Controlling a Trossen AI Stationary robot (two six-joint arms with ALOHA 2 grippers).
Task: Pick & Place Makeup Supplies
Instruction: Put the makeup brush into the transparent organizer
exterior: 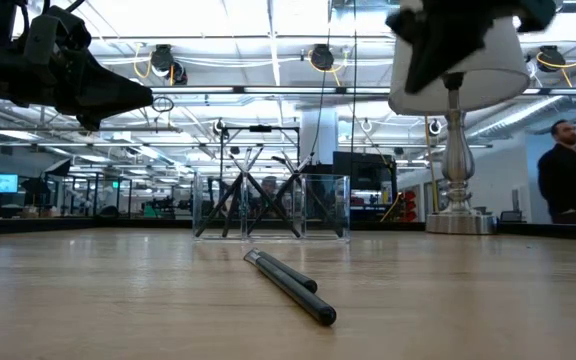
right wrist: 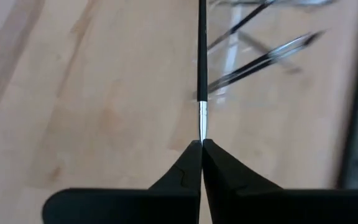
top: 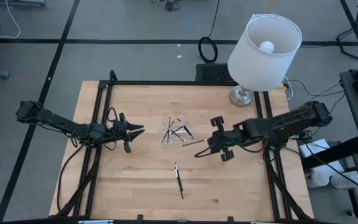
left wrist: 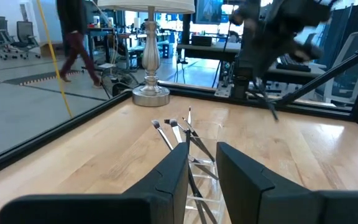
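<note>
Table [top: 229, 193]: stick [top: 179, 182] loose | right fingers [right wrist: 191, 163] pinch brush [right wrist: 201, 56], wrist and high views | left fingers [left wrist: 173, 174] parted, empty

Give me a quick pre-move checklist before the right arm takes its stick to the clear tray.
1. Right gripper shut on the held stick: ok.
2. Grip depth: pinched only at the silvery end, most of it sticking out: not ok.
3. Tray upright, sticks already standing in it: ok.
4. Left gripper clear of the tray: ok, beside it, nothing in its fingers.
5. Loose stick on the table out of the path: ok, nearer the front edge.
6. Lamp clearance behind the right arm: ok.
</note>
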